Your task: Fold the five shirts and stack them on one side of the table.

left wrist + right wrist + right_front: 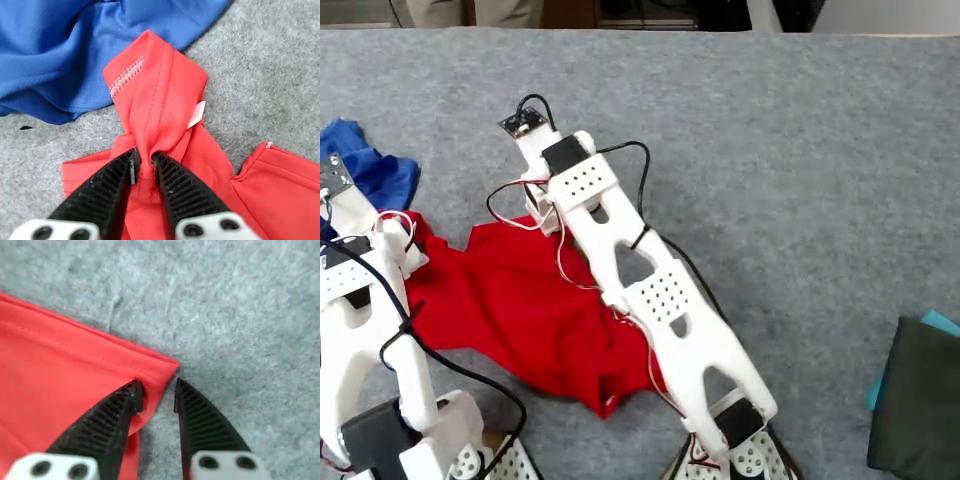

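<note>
On table (800, 150) — red shirt (520, 300) crumpled | left gripper (144, 154) pinches it | right gripper (157, 385) parted

Looks like a robotics lab or maker's workshop: a worktop (800, 150) covered in grey felt, a white plastic left arm (348, 340) and right arm (655, 290) standing on it (wiring (646, 178) hanging loose), a bare circuit board (523, 122) on one wrist.

Blue shirt (365, 165) and dark folded shirt (920, 400) cut by frame edges; teal cloth (942, 322) underneath mostly hidden; right arm (650, 290) covers part of red shirt (510, 300).
</note>
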Controlling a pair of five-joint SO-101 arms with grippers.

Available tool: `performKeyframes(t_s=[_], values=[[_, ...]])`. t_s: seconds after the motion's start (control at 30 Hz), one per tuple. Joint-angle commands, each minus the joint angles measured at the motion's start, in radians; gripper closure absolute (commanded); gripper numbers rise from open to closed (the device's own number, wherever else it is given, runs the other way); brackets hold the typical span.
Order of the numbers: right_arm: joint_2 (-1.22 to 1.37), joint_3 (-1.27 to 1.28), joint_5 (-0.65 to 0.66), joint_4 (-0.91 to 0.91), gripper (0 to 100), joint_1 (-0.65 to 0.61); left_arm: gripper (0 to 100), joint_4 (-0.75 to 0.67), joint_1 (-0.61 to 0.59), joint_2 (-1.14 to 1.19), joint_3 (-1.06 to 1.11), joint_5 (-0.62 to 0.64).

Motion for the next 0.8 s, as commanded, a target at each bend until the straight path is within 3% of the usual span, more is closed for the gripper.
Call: performKeyframes(t_s=[0.0, 0.23, 0.63, 0.77], values=[[-0.007, 0.001, 0.008, -0.011, 87.3, 0.019, 98, -0.014, -0.005, -0.005, -0.003, 0.000], [-0.007, 0.028, 0.008, -0.008, 99.2, 0.019, 98, -0.014, -0.005, -0.005, -0.003, 0.000], [-0.062, -0.094, 0.008, 0.086, 99.5, 0.116, 98, -0.020, -0.002, -0.004, -0.002, -0.002], [-0.189, -0.153, 0.040, 0.086, 99.5, 0.148, 98, 0.003, 0.057, -0.016, -0.015, -0.003]])
